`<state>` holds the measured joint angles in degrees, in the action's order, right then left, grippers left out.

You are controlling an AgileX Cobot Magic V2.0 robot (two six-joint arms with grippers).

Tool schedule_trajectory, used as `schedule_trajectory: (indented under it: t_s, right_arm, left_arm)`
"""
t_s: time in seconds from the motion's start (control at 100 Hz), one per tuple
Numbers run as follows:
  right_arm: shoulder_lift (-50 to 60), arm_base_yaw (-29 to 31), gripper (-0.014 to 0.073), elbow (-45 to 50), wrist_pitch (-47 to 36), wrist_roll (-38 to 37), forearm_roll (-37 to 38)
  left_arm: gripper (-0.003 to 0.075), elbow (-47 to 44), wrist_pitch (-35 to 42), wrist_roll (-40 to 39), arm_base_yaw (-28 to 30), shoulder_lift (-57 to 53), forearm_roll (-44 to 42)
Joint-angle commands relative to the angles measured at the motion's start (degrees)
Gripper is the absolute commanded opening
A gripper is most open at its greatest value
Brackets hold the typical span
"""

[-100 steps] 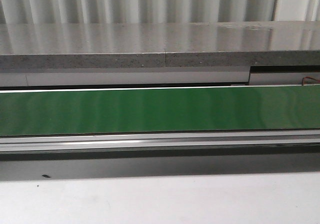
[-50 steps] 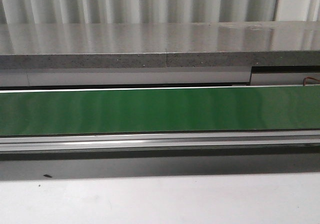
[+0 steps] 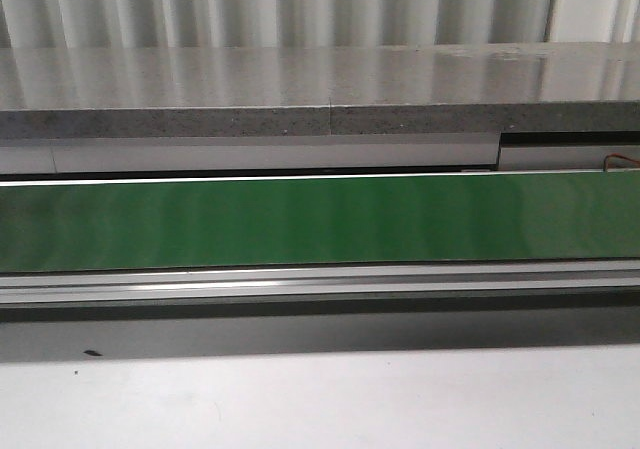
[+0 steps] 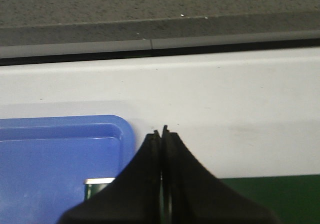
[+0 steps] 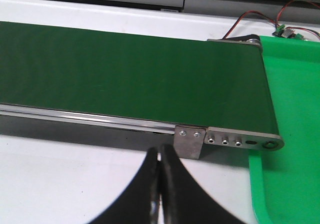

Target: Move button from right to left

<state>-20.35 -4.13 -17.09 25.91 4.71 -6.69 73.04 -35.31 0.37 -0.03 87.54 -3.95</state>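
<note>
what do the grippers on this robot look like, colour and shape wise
Both the left gripper and the right gripper have matte black fingers, broad at the base and curving in to narrow tips. No markings, cables or sleeves show on them. The arms themselves are out of view.

belt (image 3: 320, 219) spans the front view; ledge (image 3: 320, 89) lies behind it.
</note>
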Motion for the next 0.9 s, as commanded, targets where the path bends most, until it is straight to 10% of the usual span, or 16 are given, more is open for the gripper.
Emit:
schedule_trajectory:
  t_s: [0.0,0.89]
  right_arm:
    - [-0.03,-0.12,-0.0068,-1.49,-4.34,0.53,0.36]
    - [-0.03,-0.12,-0.0068,-1.49,-4.34,0.53,0.36]
  left_arm:
    - [-0.0020,-1.82,5.28,-0.93,-2.27,-4.58,-0.15]
    - [-0.0020,-43.50,27.32,0.13,-7.84,-43.87,5.01]
